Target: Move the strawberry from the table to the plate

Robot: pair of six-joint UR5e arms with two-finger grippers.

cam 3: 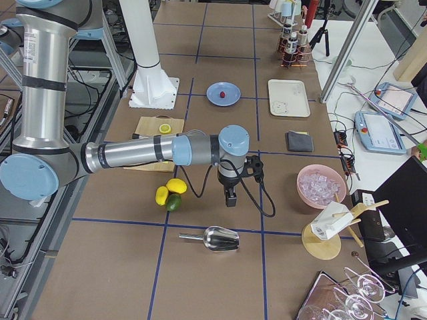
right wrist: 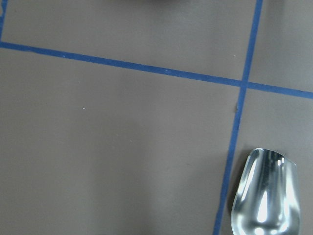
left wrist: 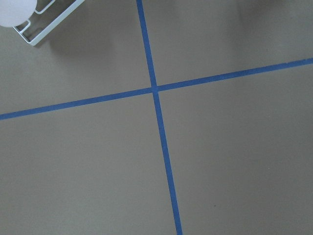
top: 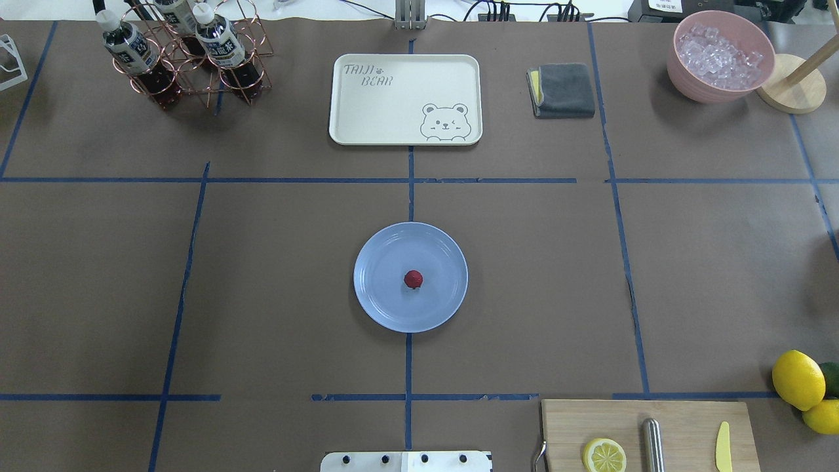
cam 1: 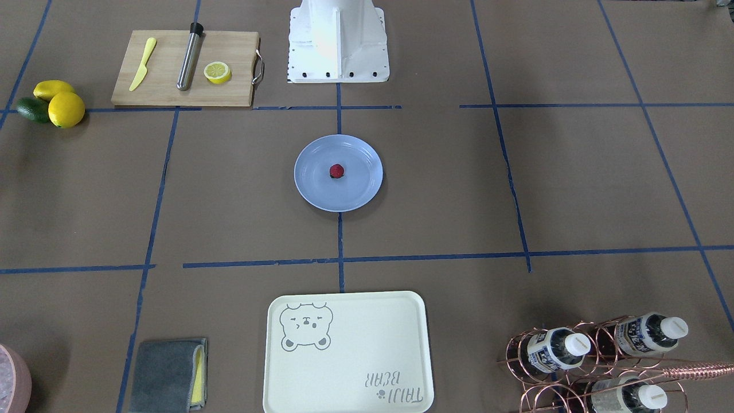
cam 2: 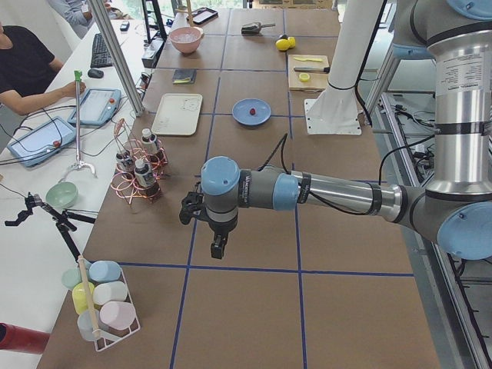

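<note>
The small dark-red strawberry (cam 1: 336,171) (top: 413,279) lies near the middle of the round light-blue plate (cam 1: 318,186) (top: 383,298), which rests at the centre of the brown-paper table (cam 1: 573,183). No gripper appears in the front or overhead views. My left gripper (cam 2: 218,244) hangs over the table far from the plate (cam 2: 262,114), pointing down; I cannot tell whether it is open or shut. My right gripper (cam 3: 230,197) hangs at the opposite end, beyond the lemons, also far from the plate (cam 3: 233,92); its state cannot be told either. Both wrist views show mostly paper and blue tape.
A cutting board (top: 682,426) holds a lemon half, a steel tube and a yellow knife. Lemons (top: 798,379) and an avocado lie beside it. Further off are a bear tray (top: 405,98), bottle rack (top: 177,59), grey cloth (top: 562,90), ice bowl (top: 720,56) and metal scoop (cam 3: 213,238).
</note>
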